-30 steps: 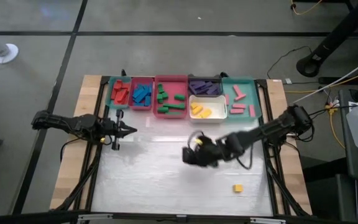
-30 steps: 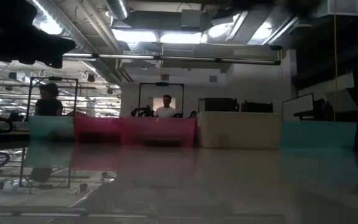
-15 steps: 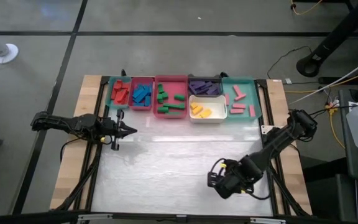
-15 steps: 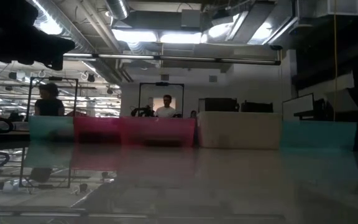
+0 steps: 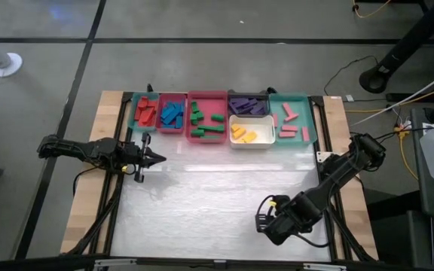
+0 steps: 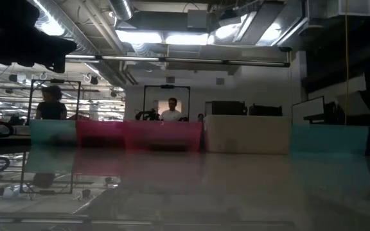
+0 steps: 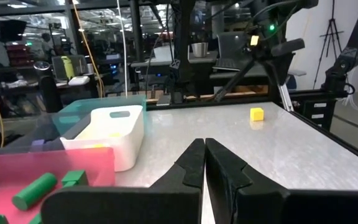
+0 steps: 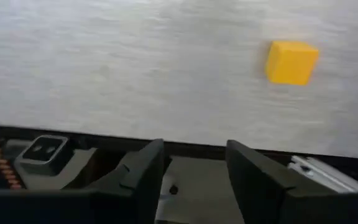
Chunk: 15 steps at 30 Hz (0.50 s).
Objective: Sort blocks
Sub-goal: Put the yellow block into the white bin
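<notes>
One yellow block (image 8: 291,61) lies alone on the table near its near right corner; the left wrist view shows it as well (image 7: 257,114), but in the high view my right arm covers it. My right gripper (image 5: 266,222) hangs there tipped steeply down, its fingers (image 8: 148,168) open with nothing between them, a short way from the block. Sorted blocks lie in the trays along the far edge: red (image 5: 145,111), blue (image 5: 172,113), green (image 5: 204,122), purple (image 5: 247,104), yellow (image 5: 243,134), pink (image 5: 292,120). My left gripper (image 5: 153,158) waits shut at the table's left.
The row of trays spans the far edge: teal (image 5: 136,126), pink (image 5: 225,95), pink, black (image 5: 231,96), white (image 5: 271,140), teal (image 5: 307,98). The table's near edge (image 8: 73,134) runs just by my right fingers. Bare tabletop (image 5: 202,196) fills the middle.
My right gripper has swung from the table's middle toward its near right corner, sinking a little and tipping to point steeply down. It now covers the spot where the yellow block lay in the high view. The block has stayed where it was.
</notes>
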Tool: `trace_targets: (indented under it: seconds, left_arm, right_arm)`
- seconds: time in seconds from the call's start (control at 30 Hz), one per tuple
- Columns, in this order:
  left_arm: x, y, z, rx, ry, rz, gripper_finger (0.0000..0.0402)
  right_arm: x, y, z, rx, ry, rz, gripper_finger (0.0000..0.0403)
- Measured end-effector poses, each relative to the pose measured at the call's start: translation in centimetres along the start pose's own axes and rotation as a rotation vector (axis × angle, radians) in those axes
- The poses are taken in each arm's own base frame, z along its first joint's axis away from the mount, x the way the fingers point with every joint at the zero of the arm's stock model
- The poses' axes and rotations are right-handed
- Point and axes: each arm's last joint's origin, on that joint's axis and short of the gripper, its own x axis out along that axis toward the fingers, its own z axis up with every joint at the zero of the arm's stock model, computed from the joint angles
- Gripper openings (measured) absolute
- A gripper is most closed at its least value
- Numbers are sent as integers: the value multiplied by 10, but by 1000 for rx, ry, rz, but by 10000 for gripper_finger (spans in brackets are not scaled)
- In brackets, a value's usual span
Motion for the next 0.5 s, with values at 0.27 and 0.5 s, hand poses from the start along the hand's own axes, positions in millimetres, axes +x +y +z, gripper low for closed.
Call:
trace_targets:
  seconds: [0.27,0.5]
  left_arm:
    - [0,0,0,3,0,0,1]
    - [0,0,0,3,0,0,1]
  right_arm:
    - [14,-13,7,11,38,-154,254]
    - [40,-30,22,17,-46,-216,289]
